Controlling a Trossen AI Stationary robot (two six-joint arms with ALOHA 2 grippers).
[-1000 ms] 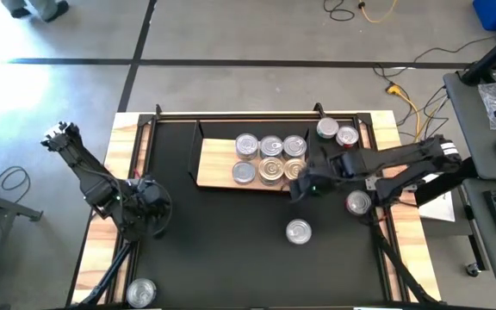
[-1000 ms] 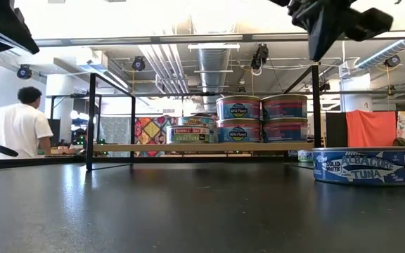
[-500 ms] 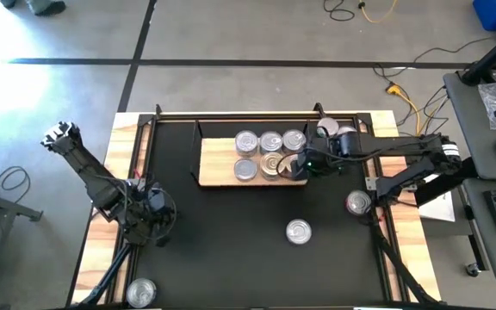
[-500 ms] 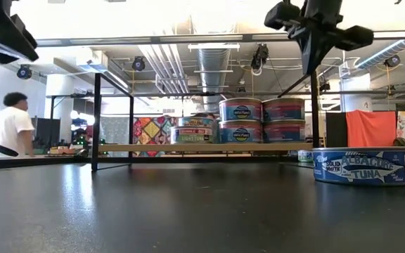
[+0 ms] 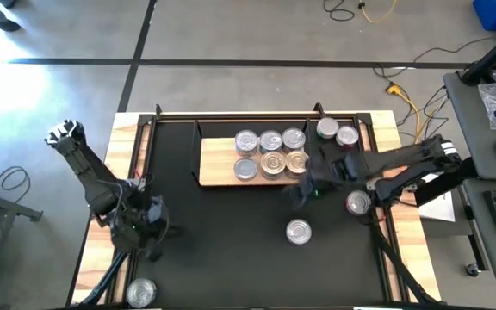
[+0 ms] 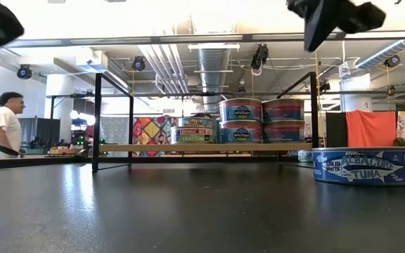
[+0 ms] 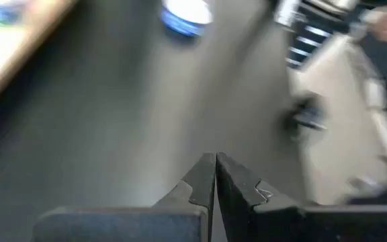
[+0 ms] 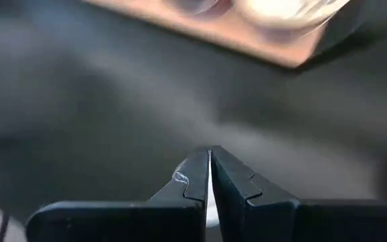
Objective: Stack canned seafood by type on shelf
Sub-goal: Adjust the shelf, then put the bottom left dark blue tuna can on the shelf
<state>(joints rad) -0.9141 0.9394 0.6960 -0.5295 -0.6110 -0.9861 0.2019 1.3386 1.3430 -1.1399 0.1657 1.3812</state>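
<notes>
Canned seafood, short round metal tins [image 5: 270,155], stood grouped on the light-wood shelf board [image 5: 216,170] near the tabletop's [image 5: 222,241] far edge; loose tins lay nearer the right edge. Right pincer [image 5: 298,193], fully closed and empty, hung beside the shelf's near right corner. Left pincer [image 5: 149,244], closed and empty, hung near the left edge.

Silver-topped cans [image 5: 270,141] on light-wood shelf [image 5: 215,169], black mat [image 5: 222,241].
</notes>
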